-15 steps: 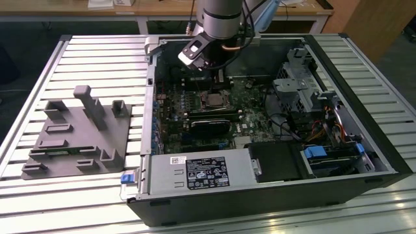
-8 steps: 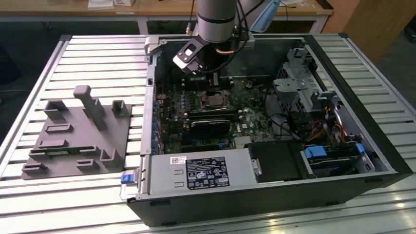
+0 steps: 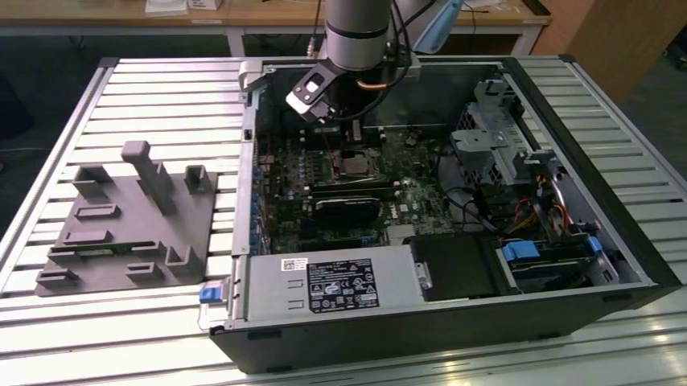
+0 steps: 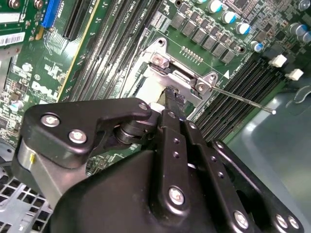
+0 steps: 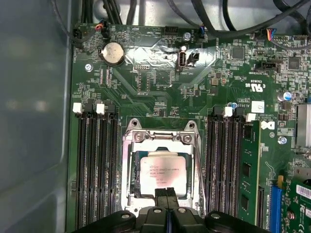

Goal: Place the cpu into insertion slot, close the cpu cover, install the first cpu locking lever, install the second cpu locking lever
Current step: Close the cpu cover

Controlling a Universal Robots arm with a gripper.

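Finds the cpu (image 5: 163, 171) seated pale face up in the insertion slot (image 5: 134, 177), with the cpu cover (image 5: 161, 140) lying as a flat frame around it. Places the gripper (image 5: 166, 194) at the chip's edge, fingertips pressed together, nothing visible between them; cannot tell touching from hovering. Hidden behind the black fingers: that edge of chip and frame. In the second wrist view, makes out a thin locking lever (image 4: 240, 100) jutting free over the memory slots (image 4: 252, 73), most of the socket masked by the gripper body. In the exterior view, sets the arm (image 3: 355, 32) above the motherboard (image 3: 290, 185) inside the open computer case (image 3: 429, 330).
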